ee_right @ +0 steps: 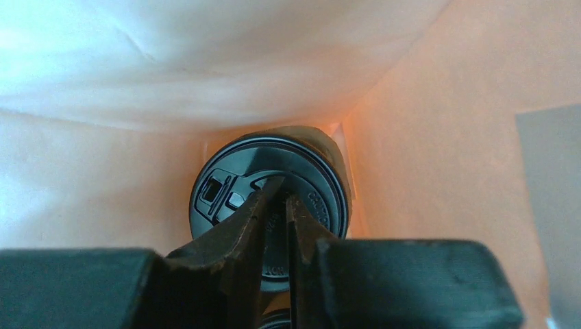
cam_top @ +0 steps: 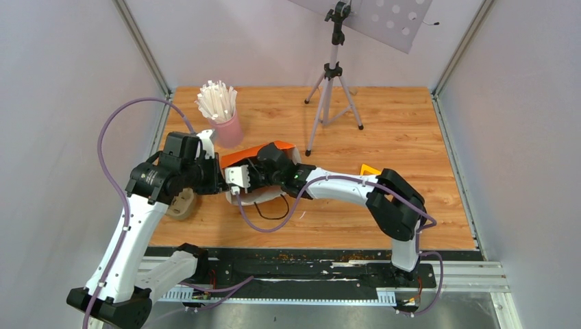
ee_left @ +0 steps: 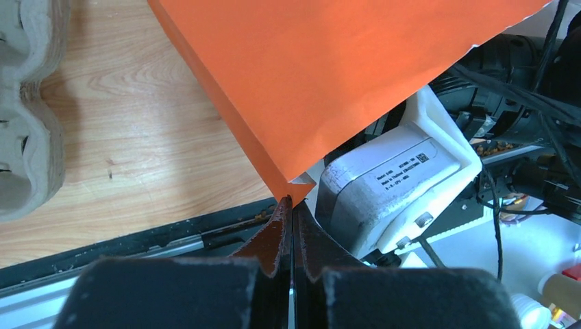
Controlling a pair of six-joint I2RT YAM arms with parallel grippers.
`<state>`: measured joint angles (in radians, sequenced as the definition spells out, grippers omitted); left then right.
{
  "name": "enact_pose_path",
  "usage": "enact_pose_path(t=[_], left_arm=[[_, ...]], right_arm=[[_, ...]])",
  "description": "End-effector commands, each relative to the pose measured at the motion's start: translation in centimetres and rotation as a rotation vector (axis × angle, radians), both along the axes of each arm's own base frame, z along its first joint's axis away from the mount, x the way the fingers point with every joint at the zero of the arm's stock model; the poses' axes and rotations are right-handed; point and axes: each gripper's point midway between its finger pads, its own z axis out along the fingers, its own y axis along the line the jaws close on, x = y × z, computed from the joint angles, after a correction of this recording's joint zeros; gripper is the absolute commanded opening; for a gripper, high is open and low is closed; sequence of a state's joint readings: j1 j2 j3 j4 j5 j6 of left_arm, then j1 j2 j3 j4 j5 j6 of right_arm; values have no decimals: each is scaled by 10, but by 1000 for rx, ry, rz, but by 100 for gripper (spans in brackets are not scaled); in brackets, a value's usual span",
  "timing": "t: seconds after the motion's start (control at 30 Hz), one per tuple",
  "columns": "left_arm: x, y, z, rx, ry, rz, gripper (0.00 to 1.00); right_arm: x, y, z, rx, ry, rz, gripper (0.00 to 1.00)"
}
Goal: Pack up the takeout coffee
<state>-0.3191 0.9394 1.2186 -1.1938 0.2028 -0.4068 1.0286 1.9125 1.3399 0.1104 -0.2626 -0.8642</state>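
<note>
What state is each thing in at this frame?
orange bag: open, corner pinched.
takeout coffee: lidded, deep inside the bag.
left claw: shut on the bag's corner.
right claw: inside the bag, narrowly parted over the coffee.
pink cup: upright, full of white sticks.
pulp tray: lying outside the bag.
</note>
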Motion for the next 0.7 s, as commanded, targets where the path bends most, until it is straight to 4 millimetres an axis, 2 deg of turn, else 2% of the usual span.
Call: enact_pose_path(t=[0.0,0.1,0.13,0.2,0.47,0.67], left_arm=[[8,-9,22,-55,-52,-5,0],[8,-10,22,-64,-50,4,0],[8,-10,21,-66,-46,8,0],[8,-10,20,-72,-36,17,0],[11,-15,29,-108,-38,44,0],[14,-23,34,-170,-13,65,0]], right_arm=[[-2,-6,61,73,-3,-12,18],[-12,-11,69,87,33,7,19],[-16,-15,65,66,53,11,19],[-18,-18,70,63,68,6,19],[-9,-42,92,27,85,-116,19],[-9,-63,107,19,90,-164,20]])
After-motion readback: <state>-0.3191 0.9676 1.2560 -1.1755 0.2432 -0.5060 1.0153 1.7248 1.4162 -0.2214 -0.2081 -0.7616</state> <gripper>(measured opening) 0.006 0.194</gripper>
